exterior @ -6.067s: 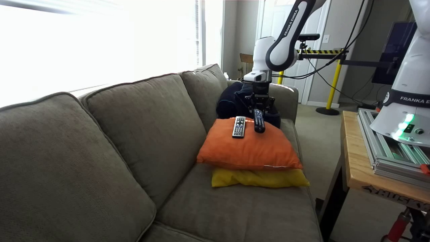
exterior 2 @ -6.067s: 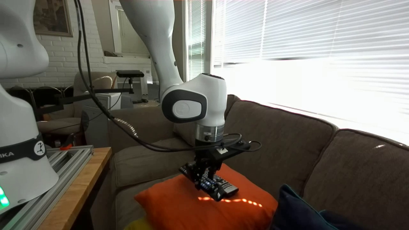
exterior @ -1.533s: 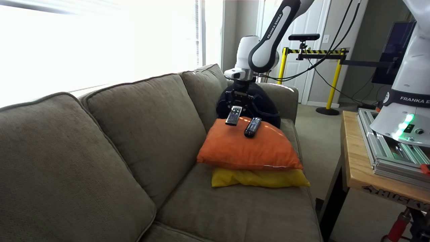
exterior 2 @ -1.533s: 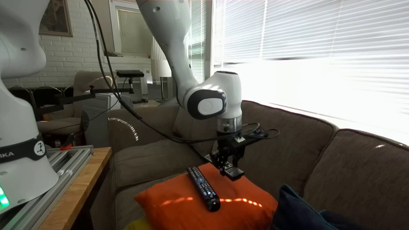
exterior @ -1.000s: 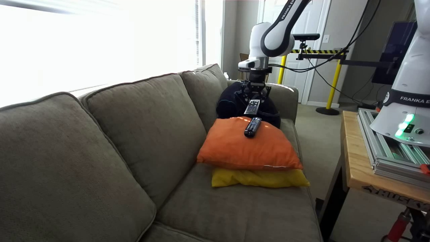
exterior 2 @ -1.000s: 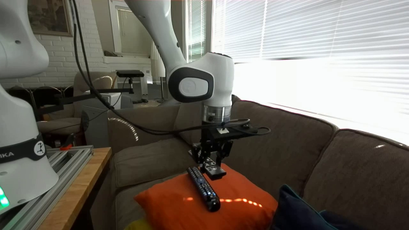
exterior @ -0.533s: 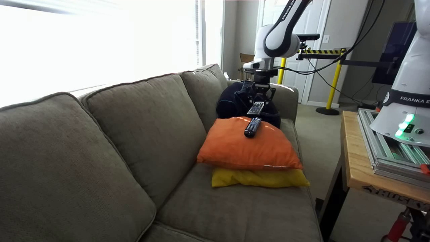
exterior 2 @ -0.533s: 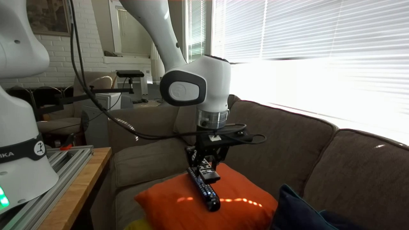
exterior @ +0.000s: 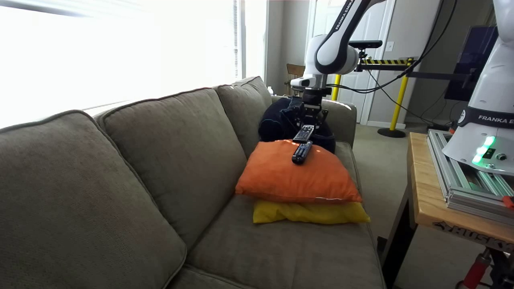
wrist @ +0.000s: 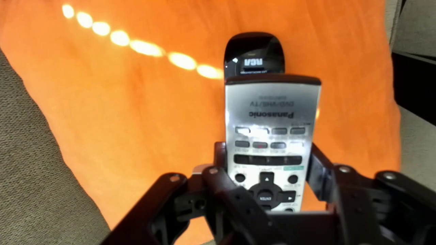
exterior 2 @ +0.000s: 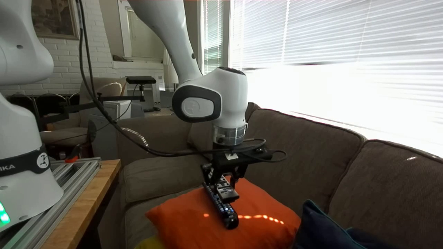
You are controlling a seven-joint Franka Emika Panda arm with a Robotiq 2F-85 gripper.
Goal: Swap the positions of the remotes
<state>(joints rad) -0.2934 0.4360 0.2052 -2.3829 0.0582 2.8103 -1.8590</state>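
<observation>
My gripper (wrist: 268, 160) is shut on the long sides of the silver-grey remote (wrist: 272, 109), which has a Panasonic label. In both exterior views the gripper (exterior: 310, 122) (exterior 2: 224, 185) holds the grey remote (exterior: 303, 134) (exterior 2: 227, 193) low over the orange cushion (exterior: 297, 180). The black remote (exterior: 302, 152) lies on that cushion, also seen in an exterior view (exterior 2: 228, 218). In the wrist view the grey remote covers most of the black remote (wrist: 252, 54), leaving its RCA end visible. I cannot tell whether the two remotes touch.
A yellow cushion (exterior: 309, 212) lies under the orange one on the grey-brown sofa (exterior: 160, 160). A dark blue bundle (exterior: 277, 120) sits behind near the sofa arm. The robot's wooden table (exterior: 421, 180) stands beside the sofa.
Six seconds ago my gripper held the black remote; it now lies on the cushion. My gripper has since lifted the grey remote, carried it over the black one and just lowered it slightly.
</observation>
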